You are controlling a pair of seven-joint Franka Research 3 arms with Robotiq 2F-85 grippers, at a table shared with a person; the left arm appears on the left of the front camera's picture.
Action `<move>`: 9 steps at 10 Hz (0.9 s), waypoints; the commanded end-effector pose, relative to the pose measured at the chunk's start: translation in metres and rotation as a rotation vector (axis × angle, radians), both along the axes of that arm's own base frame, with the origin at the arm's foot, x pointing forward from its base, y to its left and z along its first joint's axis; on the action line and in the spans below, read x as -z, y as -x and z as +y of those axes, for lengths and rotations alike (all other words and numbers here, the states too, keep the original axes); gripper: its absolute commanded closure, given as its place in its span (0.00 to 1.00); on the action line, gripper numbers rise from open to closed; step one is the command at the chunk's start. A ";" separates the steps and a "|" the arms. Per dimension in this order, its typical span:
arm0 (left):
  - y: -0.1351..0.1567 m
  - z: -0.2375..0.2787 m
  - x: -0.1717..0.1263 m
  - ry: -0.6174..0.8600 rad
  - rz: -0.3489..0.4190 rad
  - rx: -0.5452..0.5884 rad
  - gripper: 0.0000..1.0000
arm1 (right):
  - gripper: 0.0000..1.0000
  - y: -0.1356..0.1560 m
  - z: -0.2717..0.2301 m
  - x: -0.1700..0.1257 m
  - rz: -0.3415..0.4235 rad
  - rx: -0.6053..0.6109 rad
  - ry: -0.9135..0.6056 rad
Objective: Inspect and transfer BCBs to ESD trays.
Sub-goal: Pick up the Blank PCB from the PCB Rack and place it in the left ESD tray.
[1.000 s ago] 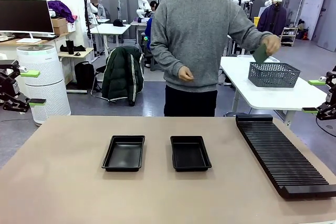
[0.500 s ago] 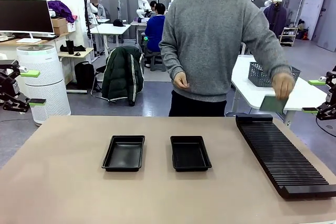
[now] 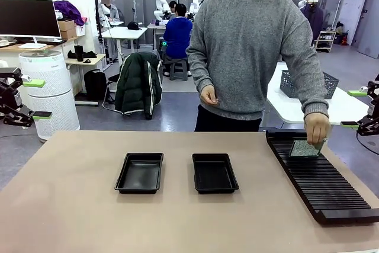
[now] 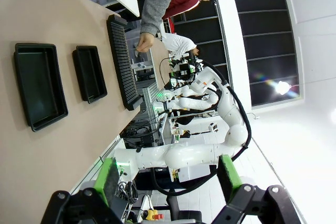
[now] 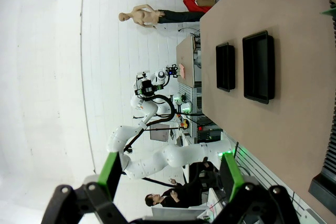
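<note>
Tan table [image 3: 71, 205]: person's hand [image 3: 317, 127] slots a BCB [image 3: 305, 149] into the ribbed rack [image 3: 323, 185]; left gripper [image 3: 38, 99] and right gripper [image 3: 353, 109] hang with jaws apart; next, probably, one must grasp it.

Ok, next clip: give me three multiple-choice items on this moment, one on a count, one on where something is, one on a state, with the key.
1. How many black trays lie on the table?
A) one B) two C) three
2. Where is the green board?
A) in the left tray B) in the person's hand, at the far end of the rack C) flat on the table
3. What state are the trays in?
A) both empty B) one holds a board C) stacked together

Key: 1 B, two sit side by side mid-table; 2 B, the hand grips it at the rack's far slots; 3 A, both floors are bare.
</note>
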State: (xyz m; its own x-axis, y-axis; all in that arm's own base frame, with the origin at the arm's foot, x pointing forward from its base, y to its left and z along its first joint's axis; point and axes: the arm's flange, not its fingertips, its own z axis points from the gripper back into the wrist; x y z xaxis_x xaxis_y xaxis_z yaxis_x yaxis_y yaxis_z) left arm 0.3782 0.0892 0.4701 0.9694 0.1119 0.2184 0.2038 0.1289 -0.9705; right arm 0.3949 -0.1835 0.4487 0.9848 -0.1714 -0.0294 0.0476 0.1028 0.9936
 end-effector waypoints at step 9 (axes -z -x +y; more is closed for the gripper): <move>-0.001 0.001 -0.001 0.000 -0.001 0.001 0.00 | 0.00 0.000 -0.001 -0.001 -0.001 -0.001 0.005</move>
State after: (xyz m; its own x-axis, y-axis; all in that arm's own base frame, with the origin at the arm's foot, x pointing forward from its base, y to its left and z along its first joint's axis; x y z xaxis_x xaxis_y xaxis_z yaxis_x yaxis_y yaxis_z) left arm 0.3782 0.0892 0.4701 0.9694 0.1119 0.2184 0.2038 0.1289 -0.9705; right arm 0.3949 -0.1835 0.4487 0.9848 -0.1714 -0.0294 0.0476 0.1028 0.9936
